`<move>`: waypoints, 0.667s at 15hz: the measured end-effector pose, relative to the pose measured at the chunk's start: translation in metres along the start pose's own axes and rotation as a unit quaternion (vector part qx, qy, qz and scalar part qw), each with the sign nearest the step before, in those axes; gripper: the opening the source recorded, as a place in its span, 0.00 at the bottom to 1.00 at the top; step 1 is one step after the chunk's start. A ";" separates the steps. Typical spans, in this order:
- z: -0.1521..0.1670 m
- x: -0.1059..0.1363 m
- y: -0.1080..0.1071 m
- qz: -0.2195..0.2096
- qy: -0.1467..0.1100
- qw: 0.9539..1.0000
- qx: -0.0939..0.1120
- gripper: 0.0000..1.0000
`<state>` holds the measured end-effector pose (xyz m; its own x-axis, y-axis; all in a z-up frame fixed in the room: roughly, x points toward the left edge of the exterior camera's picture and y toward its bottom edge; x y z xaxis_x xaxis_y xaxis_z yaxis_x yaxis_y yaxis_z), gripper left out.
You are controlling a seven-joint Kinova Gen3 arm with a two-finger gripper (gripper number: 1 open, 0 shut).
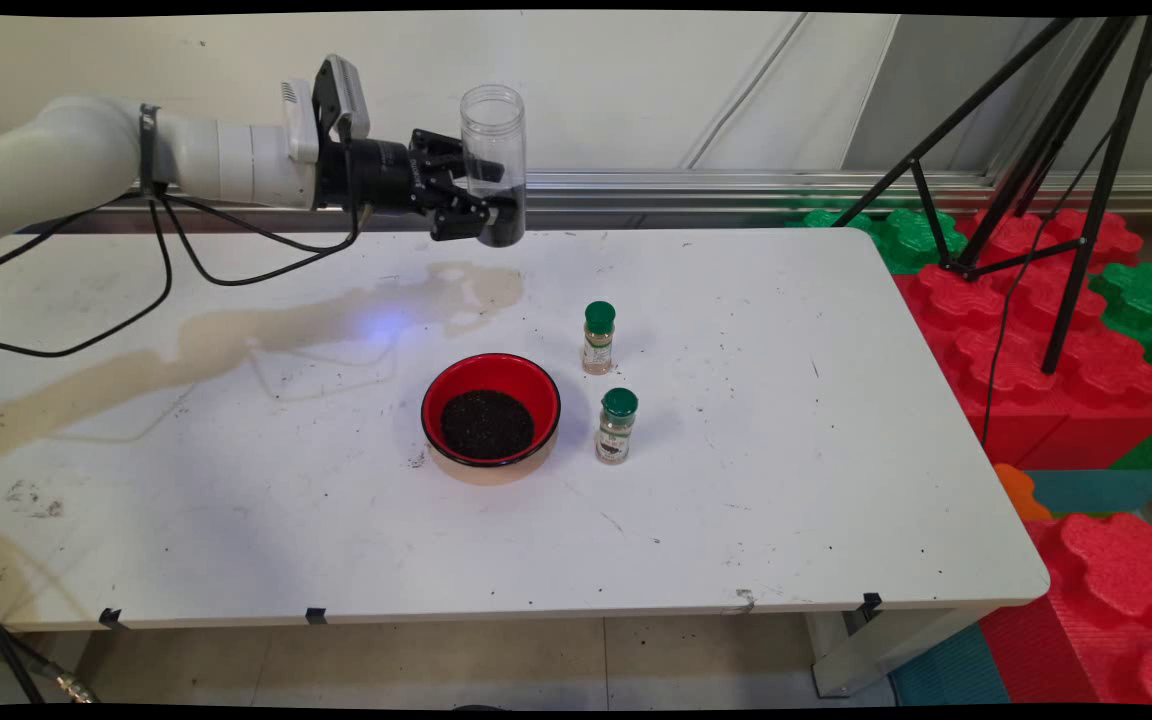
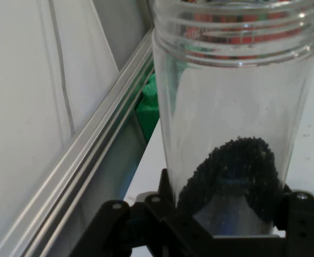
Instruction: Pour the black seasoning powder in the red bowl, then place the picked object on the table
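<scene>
Clear plastic, thin-walled and threaded at the open mouth, makes up the jar (image 1: 492,160) that is held upright in the air above the far part of the white table (image 1: 796,480). The black gripper (image 1: 481,205) is clamped on the jar's lower part, one finger on either side, as is seen in the hand view, where the jar (image 2: 232,107) rises between the linkage arms. A small heap of dark granules (image 2: 233,174) lies in the bottom; most of the jar is empty.

The jar is judged to be light, stiff enough to bear a firm squeeze yet smooth and therefore liable to slip or twist in the pads. A hold low on the body, near the weight of the granules, is judged the steadiest; the threaded neck would give a rougher surface but a top-heavy grip. With no lid fitted, any tilt would let the contents run out.

From the jar, a red bowl (image 1: 491,408) with a black rim, holding more dark granules, stands at about 6 o'clock on the table. Two small spice bottles with green caps are set just beside the bowl: one (image 1: 598,338) at its 2 o'clock, the other (image 1: 617,425) at its 3 o'clock.
</scene>
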<state>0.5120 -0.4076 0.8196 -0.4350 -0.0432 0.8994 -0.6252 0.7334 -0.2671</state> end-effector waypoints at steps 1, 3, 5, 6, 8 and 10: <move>0.003 -0.003 -0.001 -0.017 0.003 1.000 0.001 0.00; 0.006 -0.007 -0.002 -0.035 0.006 0.999 0.001 0.00; 0.009 -0.013 -0.001 -0.050 0.008 0.999 0.000 0.00; 0.013 -0.020 0.000 -0.061 0.008 0.998 -0.002 0.00; 0.019 -0.036 0.004 -0.076 0.005 0.997 -0.010 0.00; 0.022 -0.045 0.008 -0.079 0.004 0.997 -0.015 0.00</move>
<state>0.5124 -0.4153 0.7695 -0.3272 -0.1547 0.9322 -0.6663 0.7373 -0.1116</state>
